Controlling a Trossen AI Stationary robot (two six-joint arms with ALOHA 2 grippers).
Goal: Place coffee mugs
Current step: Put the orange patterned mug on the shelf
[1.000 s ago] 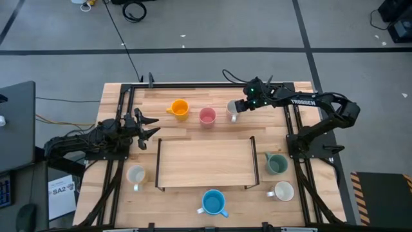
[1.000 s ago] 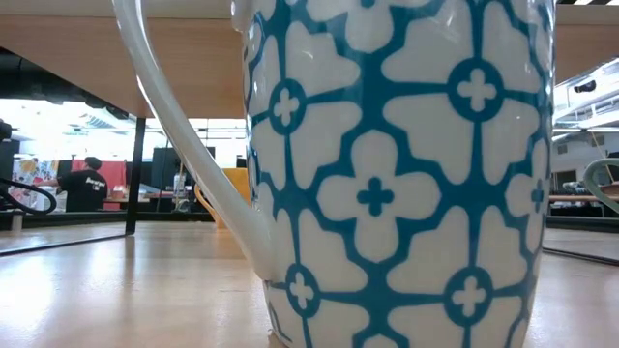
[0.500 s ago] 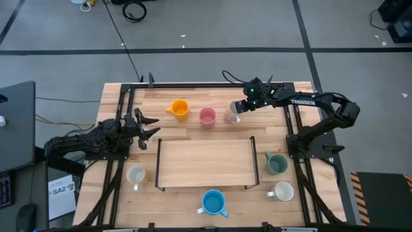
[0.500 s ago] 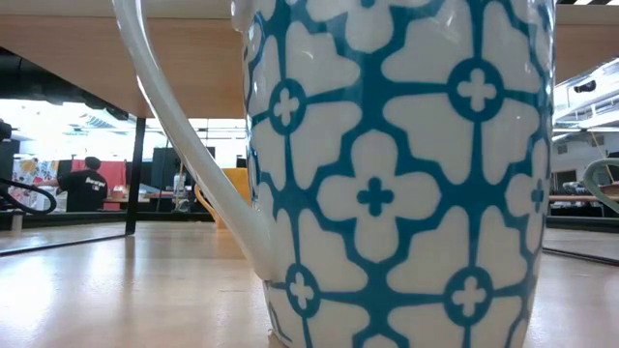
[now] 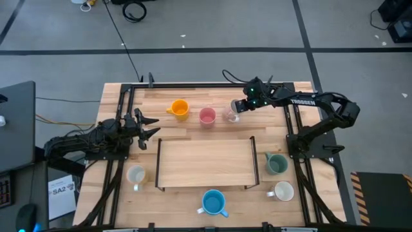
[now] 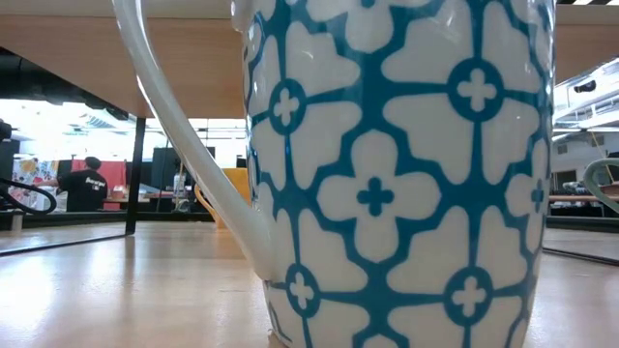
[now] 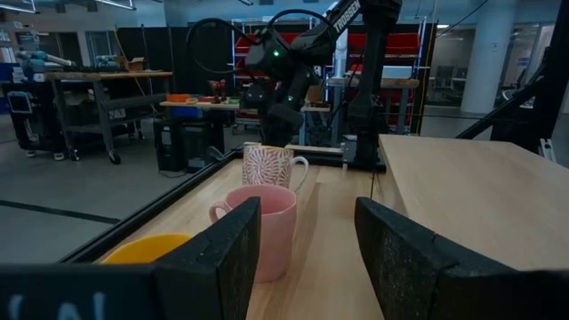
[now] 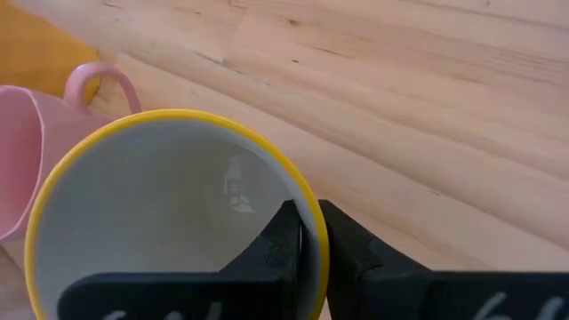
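From above, your right gripper (image 5: 235, 110) is at the far side of the table (image 5: 193, 96), its fingers pinched on the rim of a patterned white mug (image 5: 231, 115) with a yellow-edged lip. That mug is just beside the pink mug (image 5: 206, 116), in a row with the orange mug (image 5: 179, 108) further along. Your left gripper (image 5: 149, 127) waits near the table's left edge, jaws about half open and holding nothing, well apart from the row. A raised wooden shelf (image 5: 206, 162) fills the middle of the table. Around it you have a pale mug (image 5: 136, 174) on the left, a blue mug (image 5: 213, 202) at the near edge, and a dark green mug (image 5: 277, 164) and a white mug (image 5: 282, 191) on the right.

At table height, the blue-and-white patterned wall of the blue mug (image 6: 397, 174) fills your picture, its handle curving off to the left; a person (image 6: 85, 186) stands far back in the room.

Through your left wrist camera, the open fingers (image 7: 213, 258) frame the pink mug (image 7: 267, 227), with the patterned mug (image 7: 269, 166) behind it, the right arm directly above it and the orange mug (image 7: 147, 249) at the side.

Through your right wrist camera, one finger (image 8: 283, 244) sits inside the yellow-rimmed lip and the other outside, clamping the mug's wall (image 8: 178, 204). The pink mug (image 8: 27, 151) is close alongside.
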